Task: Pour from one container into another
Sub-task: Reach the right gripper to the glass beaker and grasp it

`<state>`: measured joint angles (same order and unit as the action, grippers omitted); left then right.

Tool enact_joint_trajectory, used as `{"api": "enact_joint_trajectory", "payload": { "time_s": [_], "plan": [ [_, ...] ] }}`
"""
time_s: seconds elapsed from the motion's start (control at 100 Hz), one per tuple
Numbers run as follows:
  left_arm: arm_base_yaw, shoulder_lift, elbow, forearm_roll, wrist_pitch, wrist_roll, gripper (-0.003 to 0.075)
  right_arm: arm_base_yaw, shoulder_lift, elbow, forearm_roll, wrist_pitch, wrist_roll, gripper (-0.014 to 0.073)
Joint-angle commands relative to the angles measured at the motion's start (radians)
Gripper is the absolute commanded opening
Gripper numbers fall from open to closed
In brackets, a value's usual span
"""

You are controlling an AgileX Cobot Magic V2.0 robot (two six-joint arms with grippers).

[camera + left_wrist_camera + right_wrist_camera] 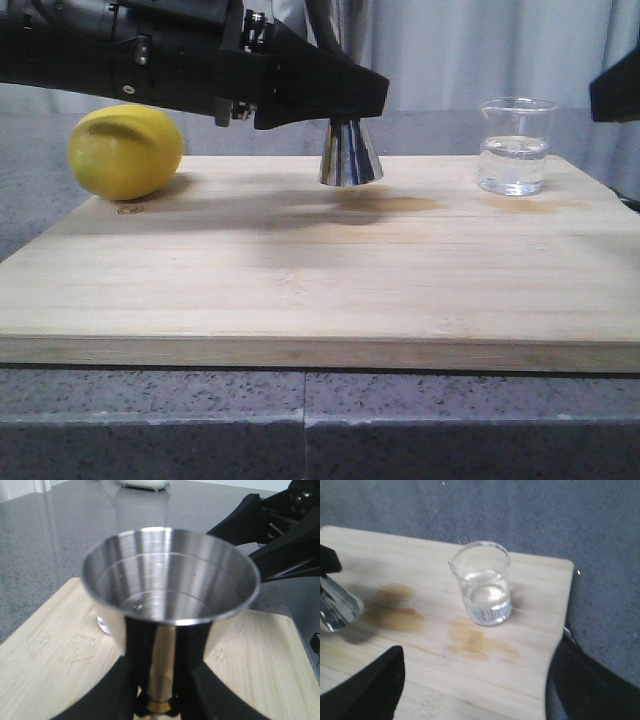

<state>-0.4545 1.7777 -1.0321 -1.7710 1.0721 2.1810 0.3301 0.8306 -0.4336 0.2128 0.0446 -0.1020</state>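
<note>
left gripper (157, 700) clamps the steel cup (350, 155) above a wooden board (300, 290); right gripper (470, 690) spread wide near the water-filled beaker (515, 145).

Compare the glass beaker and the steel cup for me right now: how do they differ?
The glass beaker is clear and straight-walled; the steel cup is shiny metal, pinched at the waist. The beaker stands free on the wooden board about half full of clear liquid; the cup looks nearly empty and is gripped at its waist by the left gripper. The right gripper is open near the beaker. Both are upright.
</note>
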Motion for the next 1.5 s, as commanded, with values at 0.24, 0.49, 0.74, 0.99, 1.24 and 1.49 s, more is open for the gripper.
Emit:
{"api": "enact_joint_trajectory", "payload": {
  "time_s": [0.24,0.49,0.74,0.99,1.24,1.49],
  "plan": [
    [-0.01,-0.04,-0.031,-0.081,0.073,-0.004,0.0059,0.042,0.148,0.061,-0.142,-0.492,0.137,0.0552],
    [-0.01,-0.04,-0.031,-0.081,0.073,-0.004,0.0059,0.042,0.373,0.063,-0.166,-0.716,0.137,0.0552],
    [-0.01,-0.04,-0.031,-0.081,0.073,-0.004,0.0059,0.042,0.543,0.057,-0.166,-0.929,0.137,0.0552],
    [-0.01,-0.04,-0.031,-0.081,0.073,-0.004,0.0059,0.008,0.629,0.001,-0.166,-0.936,0.137,0.0552],
    [-0.01,-0.04,-0.031,-0.081,0.073,-0.004,0.0059,-0.014,0.696,-0.038,-0.192,-0.945,0.137,0.0552],
    [-0.01,-0.04,-0.031,-0.081,0.073,-0.004,0.0059,-0.014,0.733,-0.074,-0.192,-0.946,0.137,0.0513]
  ]
}}
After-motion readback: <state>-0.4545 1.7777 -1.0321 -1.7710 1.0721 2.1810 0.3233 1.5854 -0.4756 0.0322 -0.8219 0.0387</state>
